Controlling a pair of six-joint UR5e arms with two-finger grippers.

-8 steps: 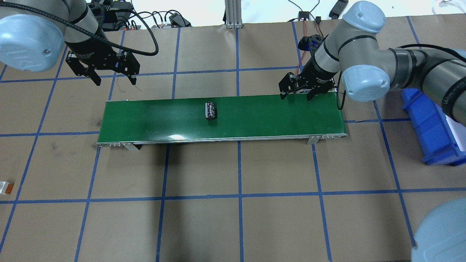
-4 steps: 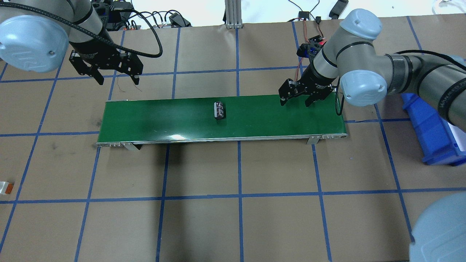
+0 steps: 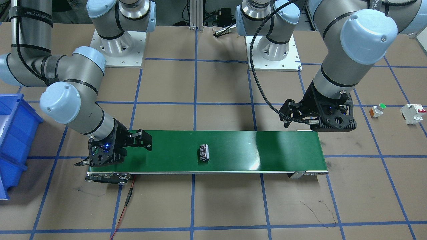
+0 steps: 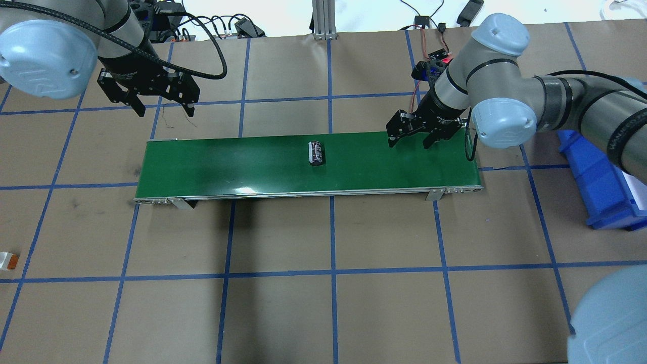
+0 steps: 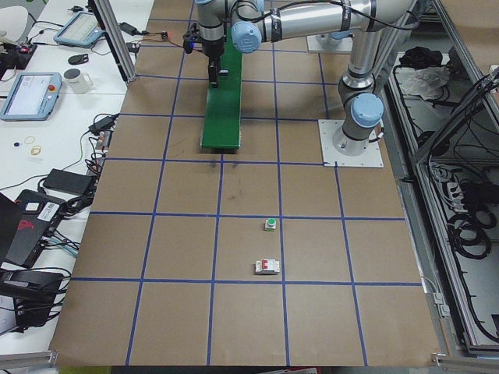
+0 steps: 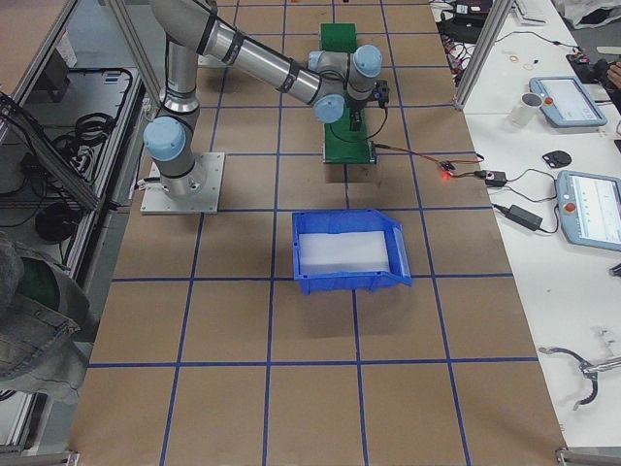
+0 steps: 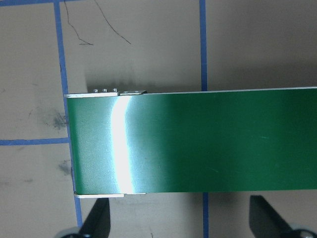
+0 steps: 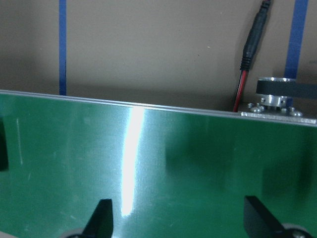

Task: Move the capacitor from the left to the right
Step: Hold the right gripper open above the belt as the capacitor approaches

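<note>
The capacitor [image 4: 316, 152] lies on its side near the middle of the green conveyor belt [image 4: 227, 162]; it also shows in the front view [image 3: 204, 152]. My left gripper [image 4: 163, 110] is open and empty, beyond the belt's left end on the far side. Its wrist view shows its fingertips [image 7: 96, 223] over the table, just off the belt's edge. My right gripper [image 4: 410, 144] is open and empty, low over the belt's right part, to the capacitor's right. Its fingertips [image 8: 101, 218] show over bare belt in its wrist view. The capacitor is in neither wrist view.
A blue bin [image 4: 601, 177] stands off the belt's right end. A white push button with a green cap [image 3: 378, 109] and a white circuit breaker [image 3: 413, 113] sit on the table out past my left arm. A red-black cable [image 3: 125, 206] runs from the belt's right end.
The capacitor has travelled to the right along the belt, toward my right gripper. My left gripper has barely moved. My right gripper has barely moved.
</note>
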